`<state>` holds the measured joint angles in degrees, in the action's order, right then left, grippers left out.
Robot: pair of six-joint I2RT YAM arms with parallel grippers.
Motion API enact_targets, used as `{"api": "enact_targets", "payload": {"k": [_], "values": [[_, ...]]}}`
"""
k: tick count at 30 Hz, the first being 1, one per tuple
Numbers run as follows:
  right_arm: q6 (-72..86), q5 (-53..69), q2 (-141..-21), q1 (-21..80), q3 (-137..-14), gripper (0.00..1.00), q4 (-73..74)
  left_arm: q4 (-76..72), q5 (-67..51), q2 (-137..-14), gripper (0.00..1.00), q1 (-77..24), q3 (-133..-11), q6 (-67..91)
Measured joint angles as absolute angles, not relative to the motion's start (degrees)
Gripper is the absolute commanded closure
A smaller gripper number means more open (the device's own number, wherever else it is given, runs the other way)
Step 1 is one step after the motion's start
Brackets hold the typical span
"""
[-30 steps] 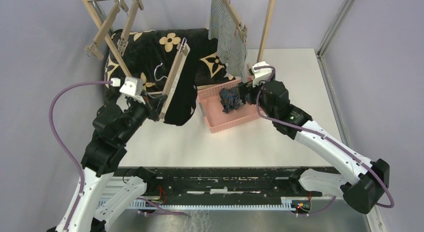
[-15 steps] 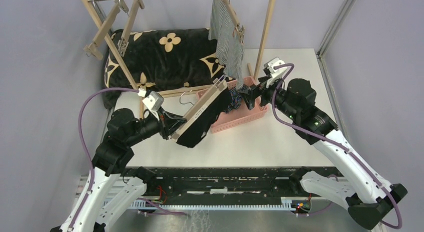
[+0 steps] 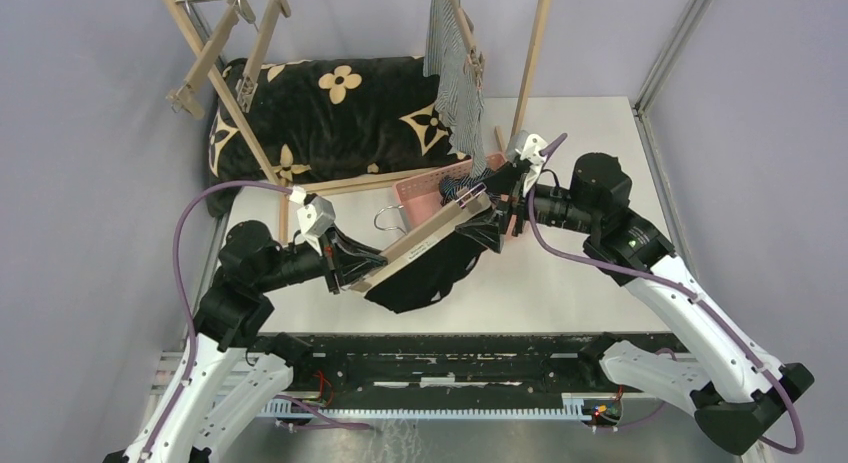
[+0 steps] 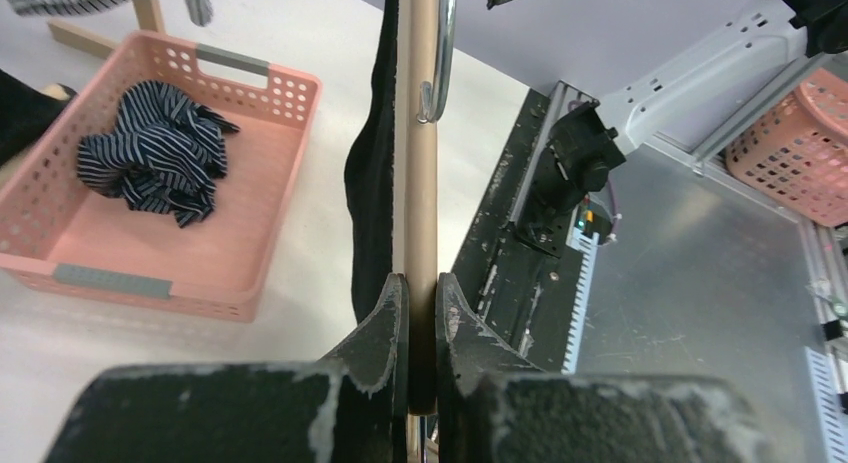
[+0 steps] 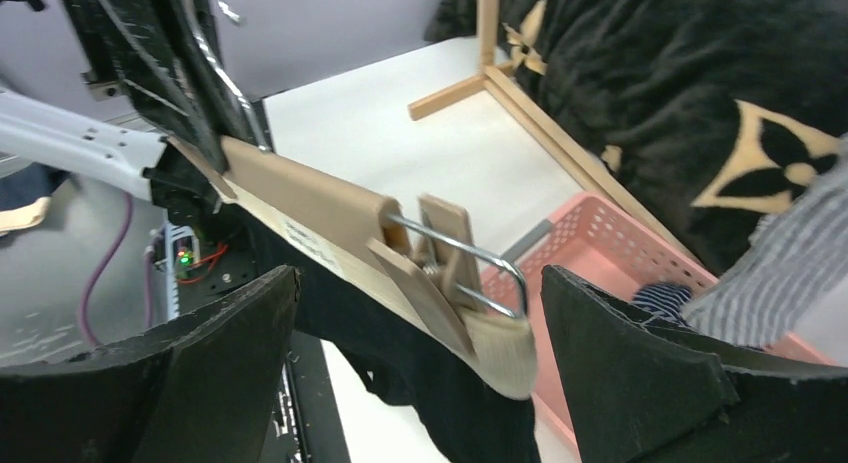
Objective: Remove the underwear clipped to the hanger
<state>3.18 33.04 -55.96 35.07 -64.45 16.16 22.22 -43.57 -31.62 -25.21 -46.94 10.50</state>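
Observation:
My left gripper (image 3: 345, 273) is shut on one end of a wooden clip hanger (image 3: 420, 239); its bar shows between my fingers in the left wrist view (image 4: 420, 113). The plain black underwear (image 3: 432, 271) hangs clipped to it, also seen in the right wrist view (image 5: 400, 353). My right gripper (image 3: 500, 205) is open, its fingers either side of the hanger's far end and its clip (image 5: 450, 258). The navy striped underwear (image 4: 160, 143) lies in the pink basket (image 3: 425, 191). The grey-and-white striped underwear (image 3: 455, 78) hangs from a hanger on the rack.
A wooden drying rack (image 3: 230, 88) stands at the back with an empty hanger (image 3: 205, 68). A black floral blanket (image 3: 330, 118) lies behind it. A second pink basket (image 4: 800, 143) sits beyond the table's near edge.
My left gripper has carried the hanger with the black underwear down from the rack and rightward. My right gripper has left the basket and come around the hanger's far end.

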Motion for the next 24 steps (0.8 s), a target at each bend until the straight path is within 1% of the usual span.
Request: {"api": "enact_targets", "payload": {"k": [2, 4, 6, 8, 10, 11, 13, 15, 16, 20, 21, 22, 24], "values": [[3.4, 35.5, -56.8, 35.1, -64.8, 0.02, 15.6, 22.0, -44.1, -32.0, 0.97, -25.2, -46.6, 11.2], [3.8, 38.3, -57.8, 35.1, -65.3, 0.05, 14.5, 21.7, -44.6, -32.3, 0.97, -25.2, -46.4, 11.4], [4.3, 40.5, -58.6, 35.1, -65.8, 0.11, 13.5, 21.2, -45.2, -32.3, 0.97, -25.2, -46.3, 11.4], [4.8, 42.3, -59.2, 35.1, -66.3, 0.2, 12.8, 20.6, -45.5, -32.3, 0.97, -25.2, -46.3, 11.4], [5.1, 43.6, -59.8, 35.1, -66.8, 0.35, 12.3, 20.3, -45.6, -32.3, 0.97, -25.2, -46.3, 11.4], [5.2, 44.1, -60.0, 35.1, -67.0, 0.44, 12.2, 20.1, -45.6, -32.3, 0.97, -25.2, -46.3, 11.4], [5.2, 44.9, -60.4, 34.9, -67.4, 0.66, 12.0, 19.9, -45.8, -32.2, 0.97, -25.2, -46.3, 11.4], [5.8, 46.8, -60.7, 34.4, -67.8, 0.92, 11.8, 20.0, -45.9, -31.9, 0.97, -25.3, -46.3, 11.4], [5.7, 47.6, -60.7, 34.2, -67.9, 0.99, 11.9, 20.2, -46.1, -31.7, 0.97, -25.2, -46.2, 11.3], [6.3, 50.0, -60.0, 34.0, -68.5, 0.99, 12.1, 20.3, -47.2, -31.1, 0.97, -25.3, -46.1, 11.3], [6.3, 50.1, -59.8, 34.0, -68.5, 0.86, 12.0, 20.2, -47.2, -31.1, 0.97, -25.3, -46.1, 11.3], [6.3, 50.1, -59.7, 34.1, -68.5, 0.63, 11.9, 20.0, -47.2, -31.1, 0.97, -25.3, -46.1, 11.3], [6.3, 49.8, -59.5, 34.2, -68.5, 0.42, 11.7, 19.5, -47.2, -31.1, 0.97, -25.3, -46.1, 11.3]]}}
